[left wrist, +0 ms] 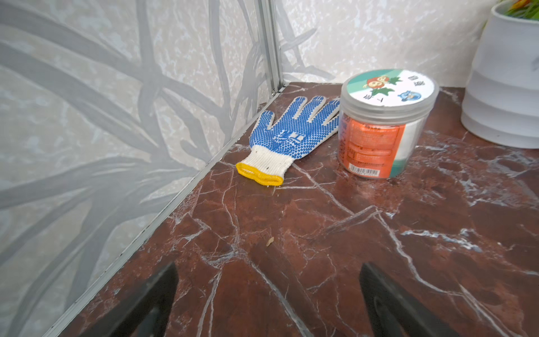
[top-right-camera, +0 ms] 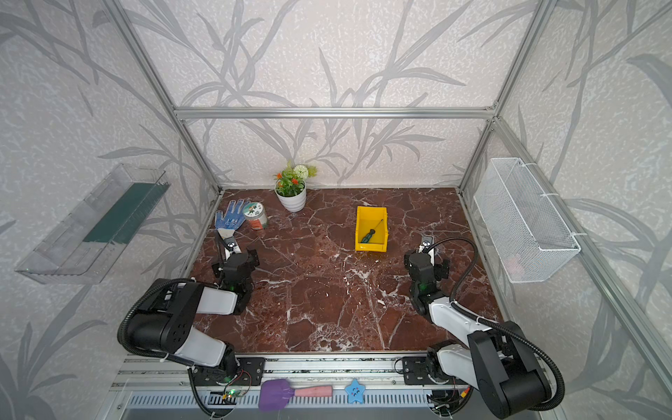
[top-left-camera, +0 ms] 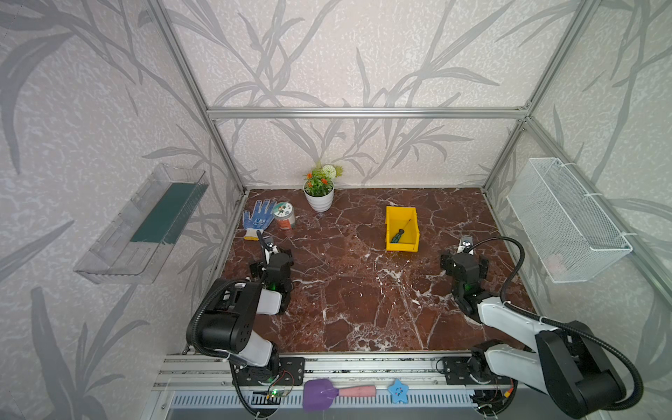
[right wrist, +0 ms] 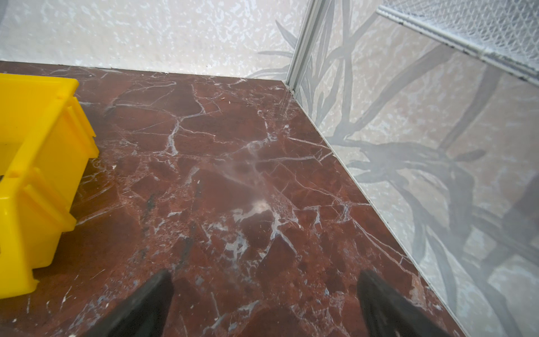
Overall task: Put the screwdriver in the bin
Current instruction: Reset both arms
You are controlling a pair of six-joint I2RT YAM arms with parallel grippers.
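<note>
The yellow bin (top-left-camera: 402, 248) (top-right-camera: 370, 247) stands on the marble table, right of the middle and toward the back. The screwdriver (top-left-camera: 397, 236) (top-right-camera: 368, 236) lies slanted inside it, its teal and black handle toward the low front lip. My right gripper (top-left-camera: 463, 251) (right wrist: 264, 277) hovers low to the right of the bin, open and empty; the bin's side wall (right wrist: 43, 163) shows in the right wrist view. My left gripper (top-left-camera: 269, 251) (left wrist: 268, 271) is at the table's left side, open with only bare marble between its fingers.
A blue dotted glove (left wrist: 288, 137), a clear jar (left wrist: 382, 128) and a white flower pot (top-left-camera: 319, 198) stand at the back left. A clear tray (top-left-camera: 145, 225) hangs on the left wall, a wire basket (top-left-camera: 567, 218) on the right. A purple spatula (top-left-camera: 320, 394) and a blue star (top-left-camera: 398, 391) lie on the front rail.
</note>
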